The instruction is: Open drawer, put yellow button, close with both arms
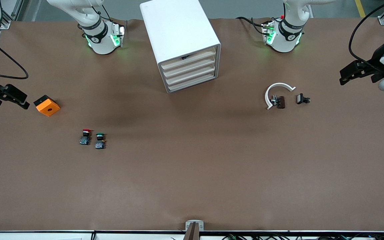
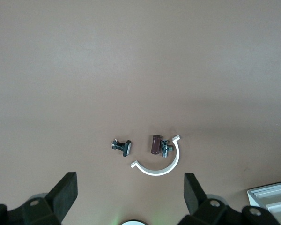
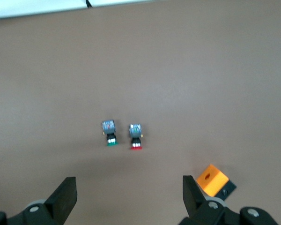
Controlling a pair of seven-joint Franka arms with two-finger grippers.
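The yellow button shows on the bench [image 1: 192, 173]; a small dark thing at the top drawer's [image 1: 189, 57] lip is too small to tell.

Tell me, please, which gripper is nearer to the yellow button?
The right gripper is nearer: it hangs open just beside the yellow button, at the right arm's end of the table. The left gripper hangs open at the left arm's end.

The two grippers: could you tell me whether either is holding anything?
Nothing is held: the left gripper and the right gripper both hang open above the table.
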